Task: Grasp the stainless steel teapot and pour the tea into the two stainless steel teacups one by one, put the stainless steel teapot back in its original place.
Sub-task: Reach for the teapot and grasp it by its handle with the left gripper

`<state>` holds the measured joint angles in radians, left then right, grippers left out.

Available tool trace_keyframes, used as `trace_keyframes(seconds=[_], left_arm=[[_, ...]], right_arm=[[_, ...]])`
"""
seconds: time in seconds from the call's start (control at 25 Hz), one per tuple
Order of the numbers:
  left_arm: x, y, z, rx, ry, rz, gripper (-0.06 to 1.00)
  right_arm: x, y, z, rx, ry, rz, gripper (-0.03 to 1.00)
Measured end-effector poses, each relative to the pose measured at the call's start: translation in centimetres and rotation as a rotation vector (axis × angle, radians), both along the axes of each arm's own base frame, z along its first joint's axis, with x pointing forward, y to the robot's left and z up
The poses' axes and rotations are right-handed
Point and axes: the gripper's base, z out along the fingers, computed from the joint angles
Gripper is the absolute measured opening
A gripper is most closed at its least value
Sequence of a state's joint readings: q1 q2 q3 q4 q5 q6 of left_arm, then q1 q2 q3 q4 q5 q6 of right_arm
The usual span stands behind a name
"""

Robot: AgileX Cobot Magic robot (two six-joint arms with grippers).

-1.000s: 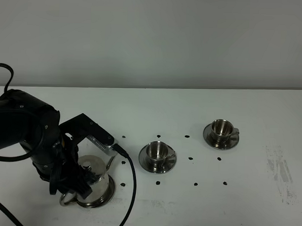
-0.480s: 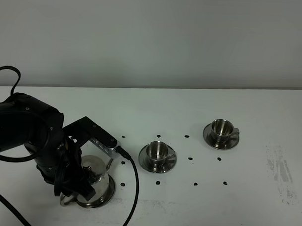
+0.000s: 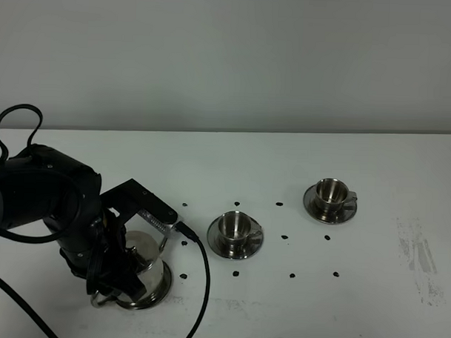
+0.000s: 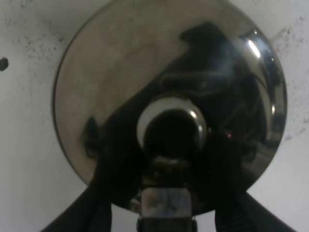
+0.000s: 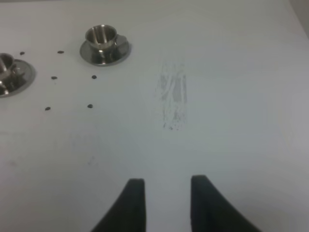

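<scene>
The left gripper [image 4: 164, 209] hangs directly over the stainless steel teapot [image 4: 145, 72]. Its two dark fingers [image 4: 99, 212] stand apart, one on each side of the loop handle [image 4: 164, 203], and a strip of white table shows between each finger and the handle, so nothing is grasped. The knob [image 4: 171, 128] of the lid lies just past the fingertips.

In the high view the teapot stands upright near the front edge of the table [image 3: 354, 307], half hidden under the arm, and a black cable [image 3: 200, 287] hangs beside it. Beyond the spout side, the nearer teacup [image 3: 234, 226] sits on its saucer [image 3: 235, 249], with bare table between it and the teapot. The farther teacup [image 3: 331, 192] is well apart. Small black dots [image 3: 292, 275] lie around both.

The right gripper [image 5: 164, 203] is parted and empty above bare table. Ahead of it is a grey scuff [image 5: 173, 104], with much free room around.
</scene>
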<state>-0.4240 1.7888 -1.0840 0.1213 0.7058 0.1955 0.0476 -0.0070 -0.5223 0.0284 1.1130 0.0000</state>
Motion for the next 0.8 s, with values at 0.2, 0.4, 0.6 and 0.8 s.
trace_keyframes(seconds=[0.2,0.4,0.6,0.8], left_arm=[[-0.02,-0.08,0.00,-0.012,0.002,0.008,0.50],[-0.03,-0.12,0.00,-0.017,0.004,0.012,0.50],[-0.09,-0.13,-0.02,-0.018,0.011,0.016,0.43],[-0.20,-0.18,-0.05,-0.027,0.024,0.029,0.24]], right_arm=[[0.00,0.00,0.00,0.000,0.000,0.000,0.23],[0.00,0.00,0.00,0.000,0.000,0.000,0.23],[0.00,0.00,0.00,0.000,0.000,0.000,0.23],[0.00,0.00,0.00,0.000,0.000,0.000,0.23]])
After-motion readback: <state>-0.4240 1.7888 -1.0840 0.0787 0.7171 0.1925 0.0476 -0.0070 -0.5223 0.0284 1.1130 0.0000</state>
